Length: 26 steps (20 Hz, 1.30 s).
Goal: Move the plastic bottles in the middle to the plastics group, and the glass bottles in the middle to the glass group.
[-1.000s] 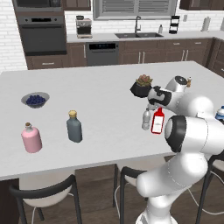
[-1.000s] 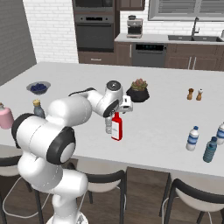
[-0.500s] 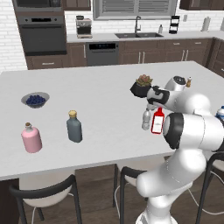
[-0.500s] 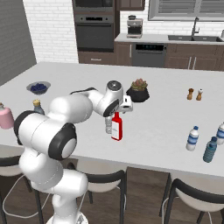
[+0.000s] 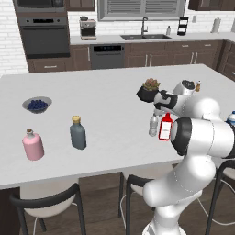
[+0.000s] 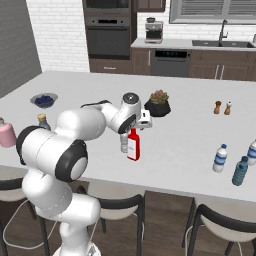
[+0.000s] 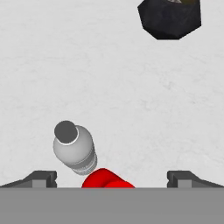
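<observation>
Left base view: the red bottle (image 5: 165,127) is standing just right of the greyish plastic bottle (image 5: 153,125), unmoved since earlier. Hand view: the gripper (image 7: 112,177) is hovering above the red bottle (image 7: 107,179), fingers apart, gripping nothing.

On the white counter (image 5: 105,98), the red bottle (image 5: 165,127) stands upright just beside a small clear bottle (image 5: 153,125) — both right under the arm's hand. A dark pot with a plant (image 5: 147,90) sits behind them. Well to the left stand a dark grey bottle (image 5: 77,133) and a pink bottle (image 5: 33,145) — a bowl of blueberries (image 5: 37,104) lies beyond.
</observation>
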Available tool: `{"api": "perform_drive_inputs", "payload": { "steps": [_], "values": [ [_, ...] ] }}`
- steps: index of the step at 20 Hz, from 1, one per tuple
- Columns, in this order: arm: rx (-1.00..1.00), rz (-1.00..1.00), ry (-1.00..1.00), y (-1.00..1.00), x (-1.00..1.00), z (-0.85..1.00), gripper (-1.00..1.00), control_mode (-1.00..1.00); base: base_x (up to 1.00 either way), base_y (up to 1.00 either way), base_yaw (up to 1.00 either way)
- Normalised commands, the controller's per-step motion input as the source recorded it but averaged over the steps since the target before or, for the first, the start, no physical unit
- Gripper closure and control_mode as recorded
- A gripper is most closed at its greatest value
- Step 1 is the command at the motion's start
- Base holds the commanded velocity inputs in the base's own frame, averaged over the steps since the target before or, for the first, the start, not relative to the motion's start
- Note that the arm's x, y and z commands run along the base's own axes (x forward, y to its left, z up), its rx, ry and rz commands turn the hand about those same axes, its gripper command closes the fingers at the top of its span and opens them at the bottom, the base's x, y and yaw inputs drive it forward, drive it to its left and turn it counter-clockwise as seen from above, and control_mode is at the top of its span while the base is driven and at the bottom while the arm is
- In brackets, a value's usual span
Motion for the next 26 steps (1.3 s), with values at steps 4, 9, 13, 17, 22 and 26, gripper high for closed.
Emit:
{"api": "perform_drive_inputs", "payload": {
  "steps": [4, 9, 13, 17, 22, 26],
  "values": [
    [0.0, 0.0, 0.0, 0.0, 0.0, -0.04, -1.0, -1.0, 0.0, 0.0, 0.0],
    [0.0, 0.0, 0.0, 0.0, 0.0, -0.13, -1.0, -1.0, 0.0, 0.0, 0.0],
    [0.0, 0.0, 0.0, 0.0, 0.0, -0.12, -1.0, -1.0, 0.0, 0.0, 0.0],
    [0.0, 0.0, 0.0, 0.0, 0.0, -0.01, -1.0, -1.0, 0.0, 0.0, 0.0],
    [0.0, 0.0, 0.0, 0.0, 0.0, 0.0, 1.0, -1.0, 0.0, 0.0, 0.0],
    [0.0, 0.0, 0.0, 0.0, 0.0, 0.0, 1.0, -1.0, 0.0, 0.0, 0.0]
  ]
}}
